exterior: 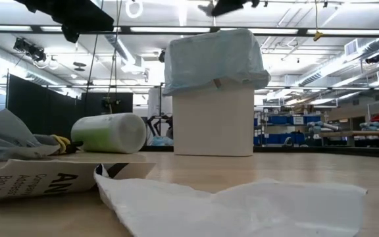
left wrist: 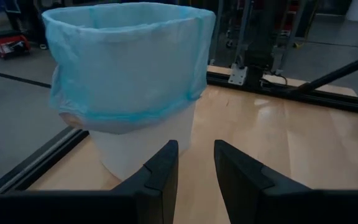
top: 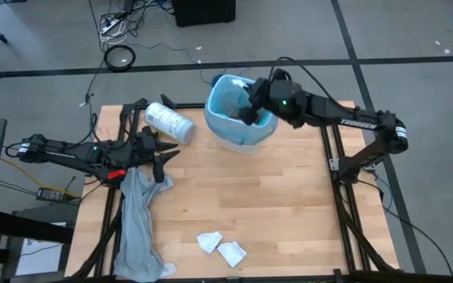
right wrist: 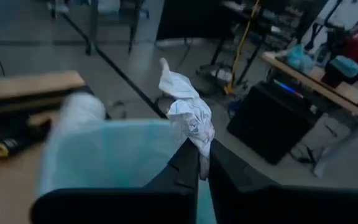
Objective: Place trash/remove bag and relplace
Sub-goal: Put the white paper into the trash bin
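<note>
Pinched almost shut, the right gripper [right wrist: 199, 163] clamps a crumpled white paper scrap [right wrist: 185, 112] between its two dark fingers, the scrap standing up past the tips, and it hangs directly above the open mouth of the white plastic bin [top: 238, 137] at the far middle of the wooden table [top: 289, 204]. That position reads as the drop-off step: the paper is held over the opening so that letting go should send it into the thin translucent light-blue liner bag [left wrist: 126, 62], which is folded over the bin's rim and drapes partway down its outside wall. The left gripper [left wrist: 194, 171] sits high over the left side of the table with its jaws apart by a narrow gap, holding nothing and touching nothing; it points toward the bin, apparently waiting. Just beside it on the near side lies a long limp grey plastic sheet [top: 138, 224], trailing off the near left edge, probably the replacement liner kept within that arm's reach. A white cylindrical roll with print [top: 169, 123] lies on its side between the left gripper and the bin. Two more crumpled white papers [top: 221, 248] rest close together near the table's front edge, well apart from the bin, so more trash seems left to collect before the blue bag comes out.
</note>
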